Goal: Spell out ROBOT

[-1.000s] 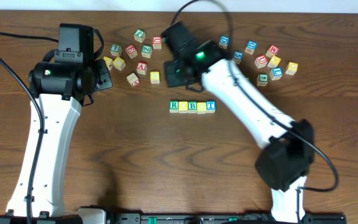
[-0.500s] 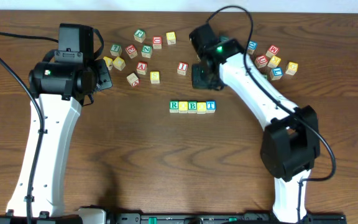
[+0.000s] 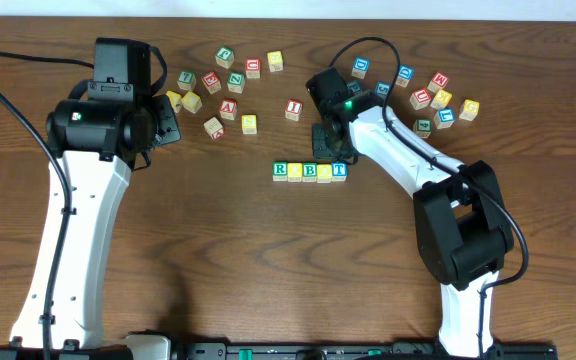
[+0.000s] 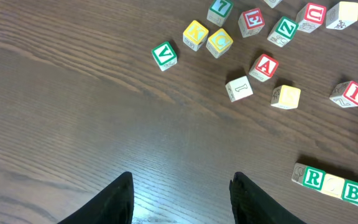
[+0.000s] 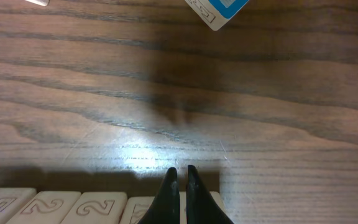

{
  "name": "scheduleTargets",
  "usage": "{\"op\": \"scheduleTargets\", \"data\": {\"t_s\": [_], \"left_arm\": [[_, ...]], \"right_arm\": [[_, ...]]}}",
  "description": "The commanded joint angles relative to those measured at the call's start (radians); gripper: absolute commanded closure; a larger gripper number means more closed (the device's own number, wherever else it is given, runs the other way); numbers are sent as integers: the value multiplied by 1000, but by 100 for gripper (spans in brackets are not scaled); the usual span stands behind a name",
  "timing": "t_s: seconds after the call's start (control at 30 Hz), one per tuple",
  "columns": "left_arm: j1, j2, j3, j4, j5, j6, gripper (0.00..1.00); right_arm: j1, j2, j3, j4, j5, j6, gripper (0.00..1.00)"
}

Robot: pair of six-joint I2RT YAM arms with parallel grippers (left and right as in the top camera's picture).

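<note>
Row (image 3: pixel 309 172) of five cubes is lying near the middle of the counter (image 3: pixel 218 260), with neighbours touching. In your overhead view it is reading left to right: green-framed R (image 3: pixel 280 171), yellow-faced cube (image 3: pixel 295 172), green-framed B (image 3: pixel 310 172), second yellow-faced cube (image 3: pixel 324 173), blue-framed T (image 3: pixel 339 171).

Your right claw (image 5: pixel 180 190) is hovering just behind the row, toward its T end. Its fingers are pressing together and gripping nothing. In its wrist view the cubes' side faces are lining the bottom edge right at the fingertips; whether they are touching, you cannot tell.

Your left claw (image 4: pixel 181 198) is hanging well apart from the row, over bare wood. Its fingers are standing partly apart with nothing between them.

Loose cubes are lying scattered along the far side of the counter. One cluster (image 3: pixel 218 85) is sitting beside the left arm and another (image 3: pixel 433 98) beyond the right arm. A red I cube (image 3: pixel 293 108) is sitting alone between them.
</note>
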Motion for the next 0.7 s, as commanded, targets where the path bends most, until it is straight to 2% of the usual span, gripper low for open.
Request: {"op": "scheduleTargets", "data": {"t_s": [0.0, 0.67], "left_arm": [[0, 3, 21, -5, -6, -5, 51], [0, 3, 21, -5, -6, -5, 51]], "right_arm": [[0, 1, -33, 22, 25, 15, 99], [0, 3, -54, 34, 24, 22, 99]]}}
